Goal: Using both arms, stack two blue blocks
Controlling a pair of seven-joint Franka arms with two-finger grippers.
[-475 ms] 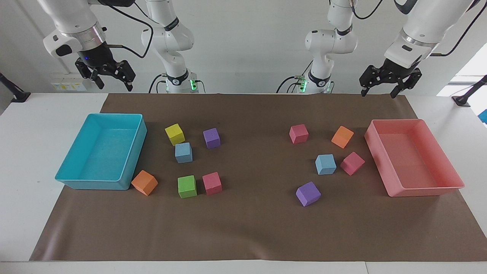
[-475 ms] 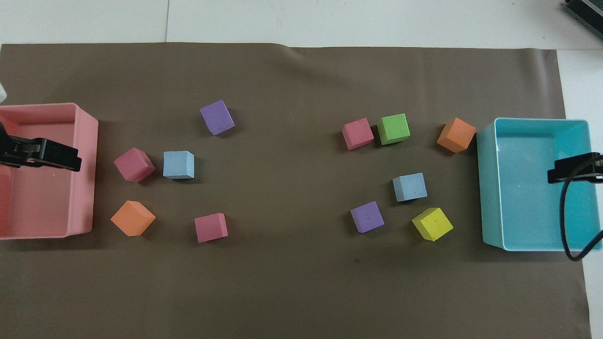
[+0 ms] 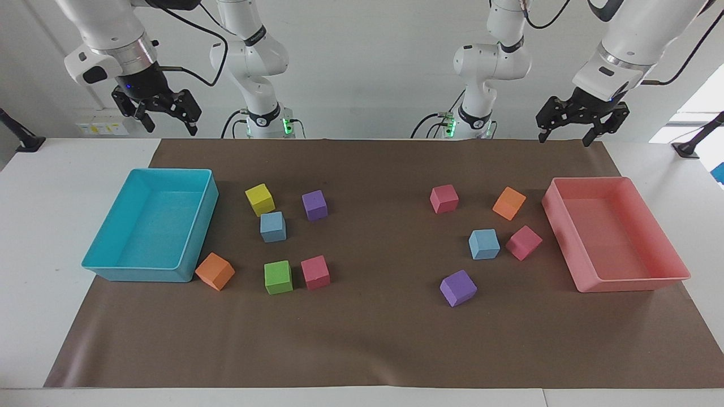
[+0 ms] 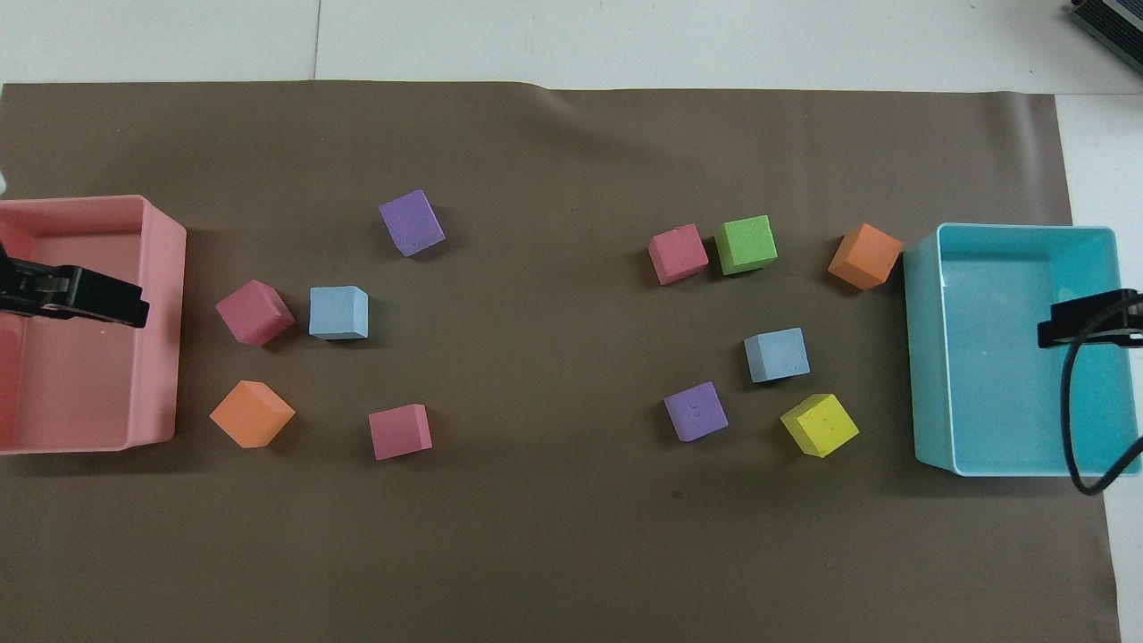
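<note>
Two sky-blue blocks lie apart on the brown mat. One blue block is toward the right arm's end, just farther from the robots than a yellow cube. The other blue block is toward the left arm's end, close beside a pink cube. My right gripper is open, empty and raised over the turquoise tray. My left gripper is open, empty and raised over the pink tray.
Around the first blue block lie purple, green, pink and orange cubes. Around the other lie a purple cube, an orange cube and another pink cube.
My left gripper has shifted slightly over the pink tray. The right gripper and all the blocks have stayed in place.
</note>
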